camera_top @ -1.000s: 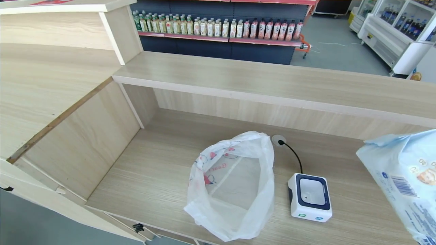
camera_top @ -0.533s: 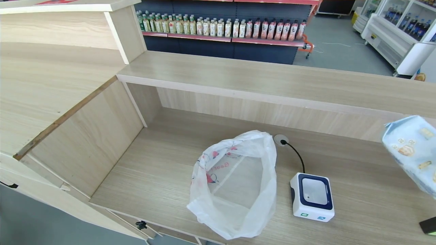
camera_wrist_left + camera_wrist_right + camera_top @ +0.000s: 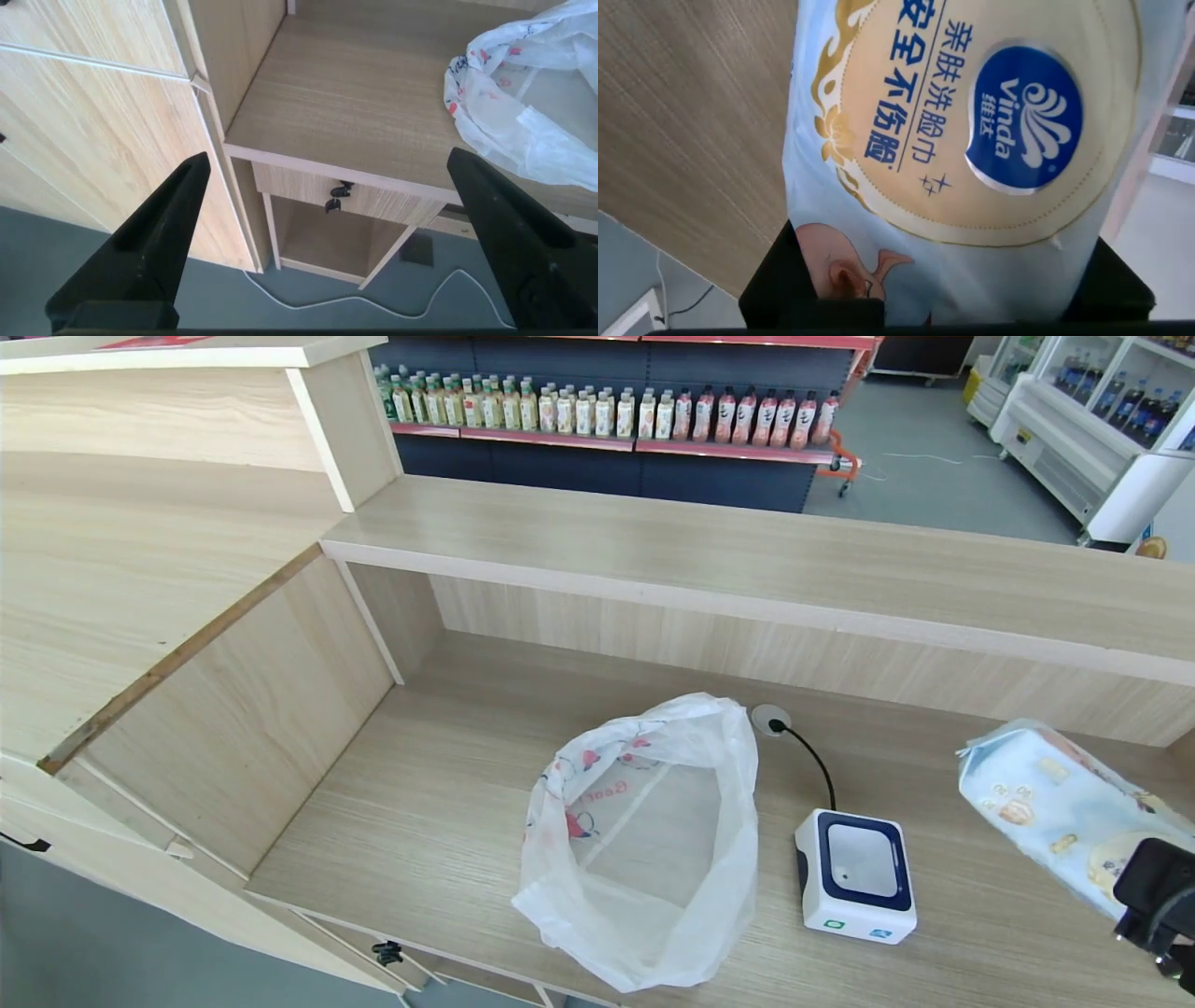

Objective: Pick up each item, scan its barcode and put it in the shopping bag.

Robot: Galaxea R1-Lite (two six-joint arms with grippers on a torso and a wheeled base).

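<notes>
A pale blue soft pack of tissues [image 3: 1046,798] hangs tilted over the right end of the wooden counter [image 3: 448,803], to the right of the scanner. My right gripper [image 3: 1158,905] is shut on its near end; the right wrist view has the pack [image 3: 971,149] between the two black fingers [image 3: 785,280]. The white scanner [image 3: 857,875] with its dark-framed window sits face up on the counter. Just left of it stands the white plastic shopping bag [image 3: 644,840], mouth open. My left gripper [image 3: 327,177] is open, off the counter's front left corner, with the bag [image 3: 523,103] beyond it.
A black cable [image 3: 808,756] runs from the scanner to a hole in the counter. A raised ledge [image 3: 747,551] backs the counter and a wooden side wall [image 3: 233,728] closes its left. Below the front edge is a drawer with a key [image 3: 336,196].
The pack has come down and leftward from the right edge toward the scanner, and has turned so its barcode side no longer faces the head camera. The right gripper now shows beneath it.
</notes>
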